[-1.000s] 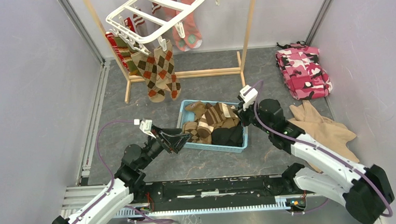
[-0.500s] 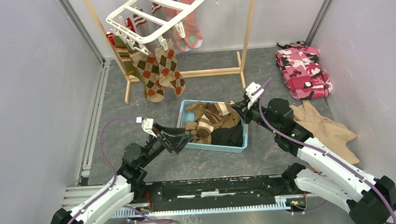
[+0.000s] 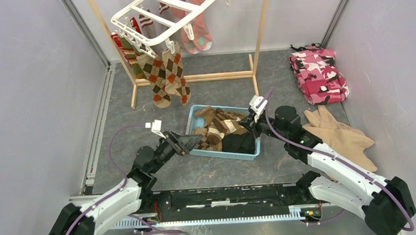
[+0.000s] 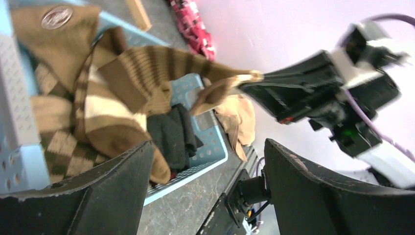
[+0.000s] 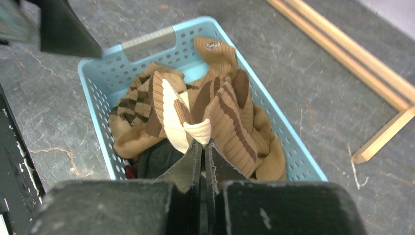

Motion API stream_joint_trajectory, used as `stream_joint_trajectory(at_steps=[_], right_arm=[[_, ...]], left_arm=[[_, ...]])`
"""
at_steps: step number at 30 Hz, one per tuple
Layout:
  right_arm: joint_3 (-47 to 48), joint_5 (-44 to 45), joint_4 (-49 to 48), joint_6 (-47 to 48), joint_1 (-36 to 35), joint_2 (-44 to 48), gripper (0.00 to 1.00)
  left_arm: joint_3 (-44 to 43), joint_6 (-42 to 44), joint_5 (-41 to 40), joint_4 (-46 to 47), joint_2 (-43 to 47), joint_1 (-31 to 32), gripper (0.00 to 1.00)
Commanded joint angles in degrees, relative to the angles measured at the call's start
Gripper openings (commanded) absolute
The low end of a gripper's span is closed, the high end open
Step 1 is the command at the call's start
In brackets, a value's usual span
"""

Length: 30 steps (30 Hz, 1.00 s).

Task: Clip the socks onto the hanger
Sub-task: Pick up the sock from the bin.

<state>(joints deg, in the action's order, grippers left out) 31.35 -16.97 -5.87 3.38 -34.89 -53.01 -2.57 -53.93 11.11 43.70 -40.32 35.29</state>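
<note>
Across the far side of the grey counter stands a wooden frame stand, and the white hanger sits high between its posts. Argyle socks and red socks are clipped along the hanger's rim. Nearer the arms sits a light blue basket heaped with brown and tan socks. Over its right end the right gripper is pinched together on the cream cuff of a brown striped sock, holding that end above the heap. At the basket's near left corner the left gripper hangs with jaws spread apart, holding nothing.
</note>
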Motion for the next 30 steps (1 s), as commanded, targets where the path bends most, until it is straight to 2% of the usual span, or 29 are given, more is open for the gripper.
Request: stream_joint_trajectory(at_steps=[1, 8, 13, 19, 26, 30], right_arm=[[0.8, -2.9, -4.3, 2.1, -0.3, 3.6, 0.03], [3.1, -5.9, -6.1, 2.9, -0.3, 4.1, 0.04], [4.2, -8.6, -6.2, 3.2, -0.3, 3.4, 0.04], [4.1, -10.6, -6.4, 3.7, -0.3, 3.7, 0.04], [4.5, -9.4, -5.8, 4.3, -0.3, 2.8, 0.05], [4.9, -4.6, -4.8, 4.7, -0.3, 4.0, 0.06]], left_arm=[[-2.1, -14.2, -3.8, 4.4, -8.2, 0.2, 0.88], [-10.3, -25.4, -2.0, 6.1, -21.1, 0.2, 0.91], [-14.9, -29.3, -0.7, 8.0, -27.1, 0.9, 0.94], [-16.6, -32.8, -1.6, 10.0, -31.9, 2.9, 0.95], [-13.9, -37.0, -2.7, 14.5, -33.4, 3.8, 0.95], [-12.4, -35.2, -7.9, 9.2, -27.1, 3.6, 0.94]])
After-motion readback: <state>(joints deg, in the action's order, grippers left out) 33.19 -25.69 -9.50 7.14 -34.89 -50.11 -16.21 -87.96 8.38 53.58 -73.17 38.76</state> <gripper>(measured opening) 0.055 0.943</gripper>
